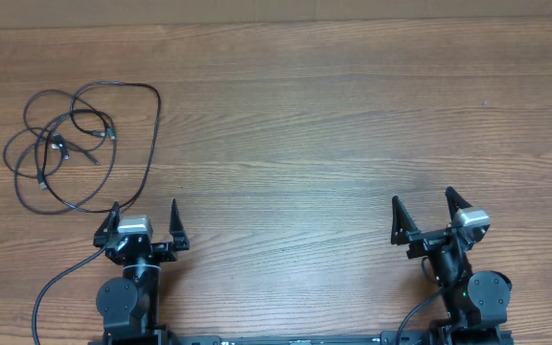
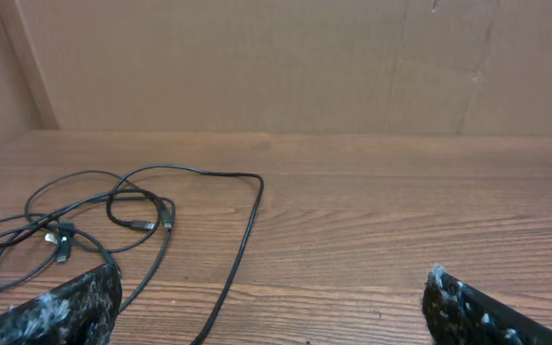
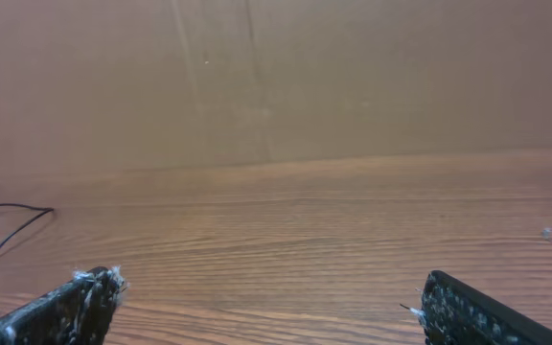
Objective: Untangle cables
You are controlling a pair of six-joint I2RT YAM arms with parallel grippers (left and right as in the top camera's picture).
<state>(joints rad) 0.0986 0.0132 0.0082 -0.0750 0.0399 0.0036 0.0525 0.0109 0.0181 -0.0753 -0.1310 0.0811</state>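
Observation:
The cables (image 1: 70, 139) are thin black cords lying in a tangle of overlapping loops at the far left of the wooden table. Small plug ends sit inside the loops. The tangle also shows in the left wrist view (image 2: 94, 225), with one long strand running down between the fingers. A bit of cable shows at the left edge of the right wrist view (image 3: 3, 230). My left gripper (image 1: 144, 218) is open and empty, just in front of the tangle. My right gripper (image 1: 424, 213) is open and empty at the front right, far from the cables.
A brown cardboard wall (image 2: 286, 57) stands along the table's far edge. A thicker black cable (image 1: 51, 287) runs from the left gripper toward the front edge.

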